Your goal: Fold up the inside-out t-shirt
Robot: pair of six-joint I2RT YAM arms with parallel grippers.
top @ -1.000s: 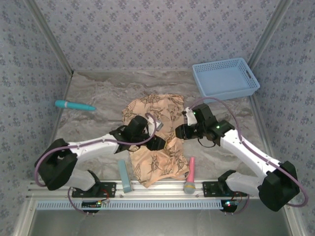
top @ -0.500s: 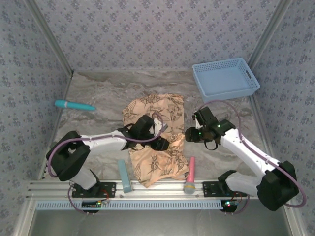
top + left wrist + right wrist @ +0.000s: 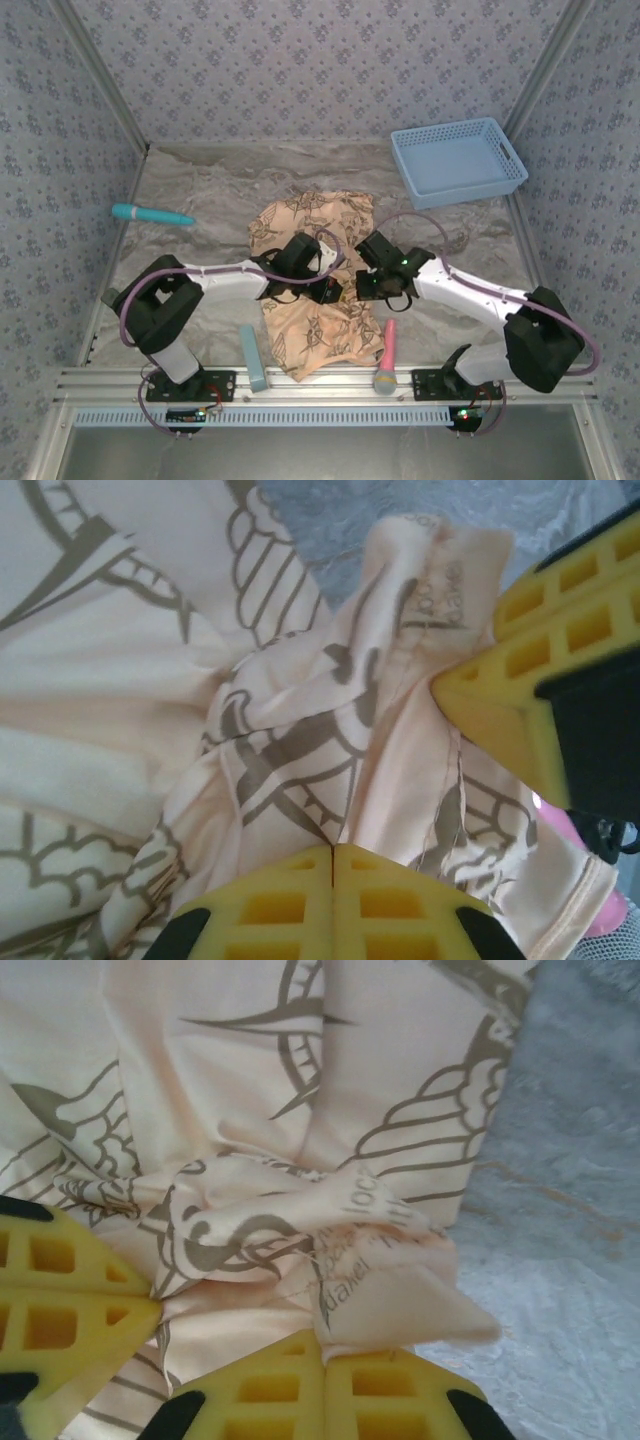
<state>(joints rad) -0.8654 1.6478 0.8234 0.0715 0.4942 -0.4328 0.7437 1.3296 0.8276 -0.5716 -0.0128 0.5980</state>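
Note:
The inside-out t-shirt point(image 3: 312, 218), peach-tan with a brown print, lies crumpled in the middle of the table. My left gripper point(image 3: 336, 291) and right gripper point(image 3: 362, 286) meet over the shirt's right side, almost touching. In the left wrist view the left gripper point(image 3: 332, 848) is shut on a bunched fold of the shirt point(image 3: 300, 730), with a yellow finger point(image 3: 520, 690) of the right gripper close at the right. Seen from the right wrist, the right gripper point(image 3: 323, 1345) is shut on a printed seam flap of the shirt point(image 3: 300, 1230); the left gripper's fingers point(image 3: 60, 1310) show at the left.
A blue basket point(image 3: 458, 160) stands at the back right. A teal tool point(image 3: 150, 214) lies at the far left. A light blue block point(image 3: 253, 357) and a pink-handled brush point(image 3: 387, 355) lie by the near rail. Patterned walls close in three sides.
The right arm has come down onto the shirt beside the left gripper. Both grippers were partly open and are now closed on cloth. The left gripper has edged right.

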